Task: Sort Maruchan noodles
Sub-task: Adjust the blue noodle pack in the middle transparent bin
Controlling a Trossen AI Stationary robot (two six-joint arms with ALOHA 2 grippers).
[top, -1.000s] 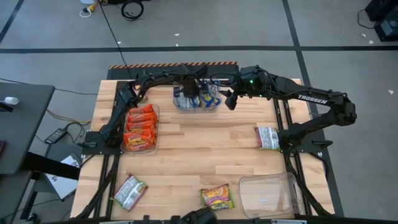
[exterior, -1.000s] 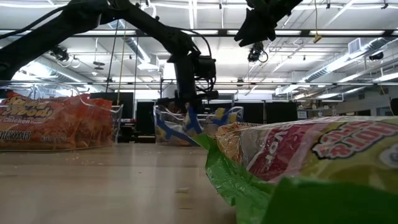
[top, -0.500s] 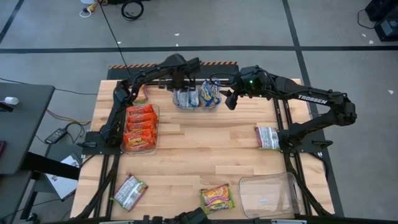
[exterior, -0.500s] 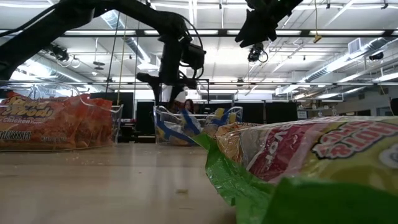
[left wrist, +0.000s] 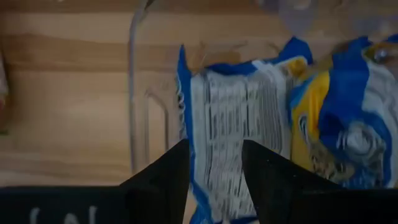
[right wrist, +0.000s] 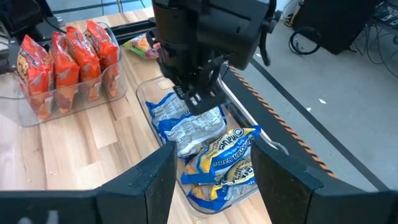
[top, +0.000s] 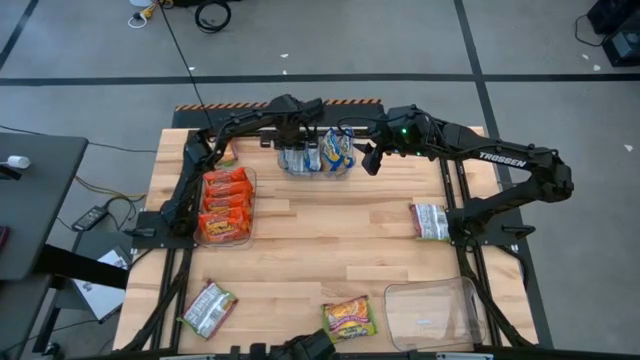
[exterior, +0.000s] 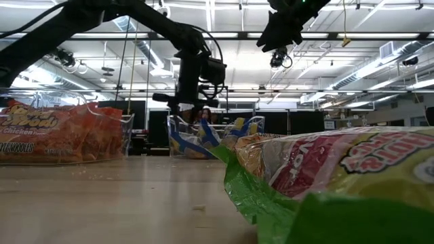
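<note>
a: how many trays on the table?
b: three clear ones: one with orange-red packets, one with blue-and-yellow packets, one bare tray.
a: orange-red count?
b: four, going by the high view.
a: blue-and-yellow?
b: at least two; the pile overlaps, so i can't say more.
a: loose packets?
b: four: two silver-white ones, one yellow-green packet, one more behind the orange-red packets' tray.
a: arms?
b: two.

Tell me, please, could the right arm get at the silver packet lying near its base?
Probably yes: the silver packet lies flat on bare table with nothing over it, and the right gripper, open and empty, hangs beside the blue packets' tray.
</note>
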